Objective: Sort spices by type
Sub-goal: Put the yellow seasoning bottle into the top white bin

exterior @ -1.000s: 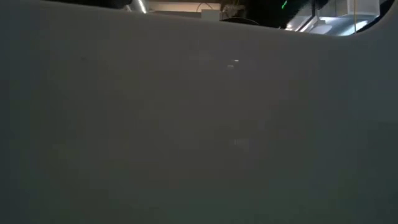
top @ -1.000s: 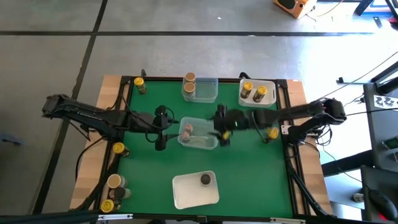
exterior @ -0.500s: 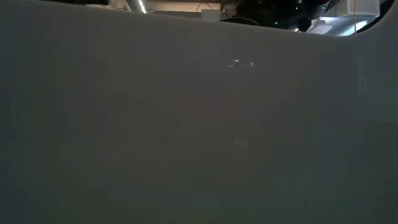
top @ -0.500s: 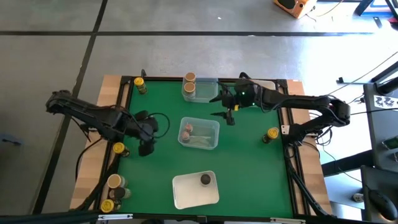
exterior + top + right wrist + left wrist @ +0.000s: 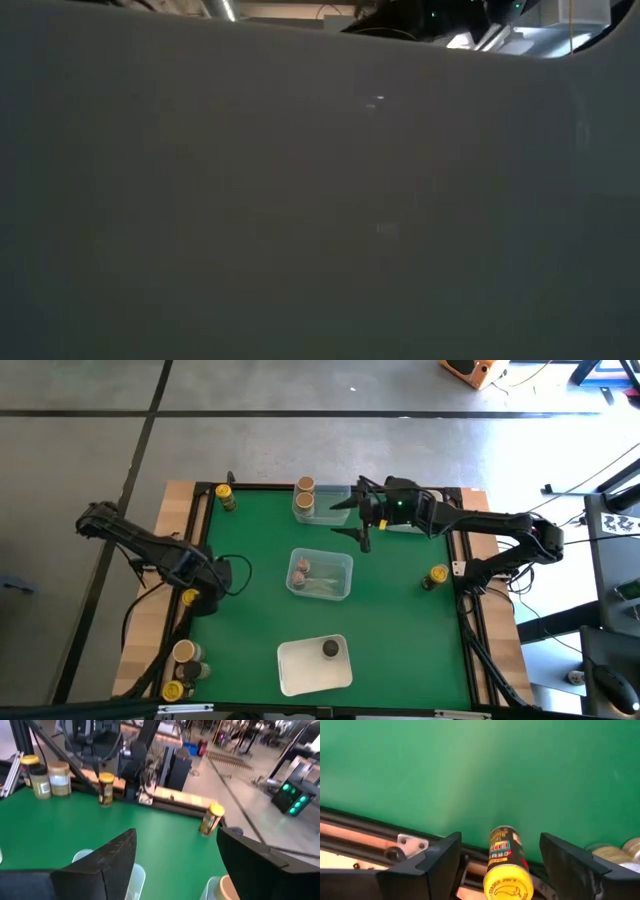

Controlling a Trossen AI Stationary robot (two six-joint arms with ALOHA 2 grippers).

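Yellow-capped spice jar upright at green mat's left edge, below spread fingers of left gripper — not gripped; right gripper open, empty, above far trays; grey floor around; low view blocked.

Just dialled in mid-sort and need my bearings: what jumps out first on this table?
The left claw is open at the table's left edge, hovering above a yellow-capped jar without touching it. The right claw hangs open near the far clear tray. A middle tray holds two jars; the near white tray holds a dark-capped jar.
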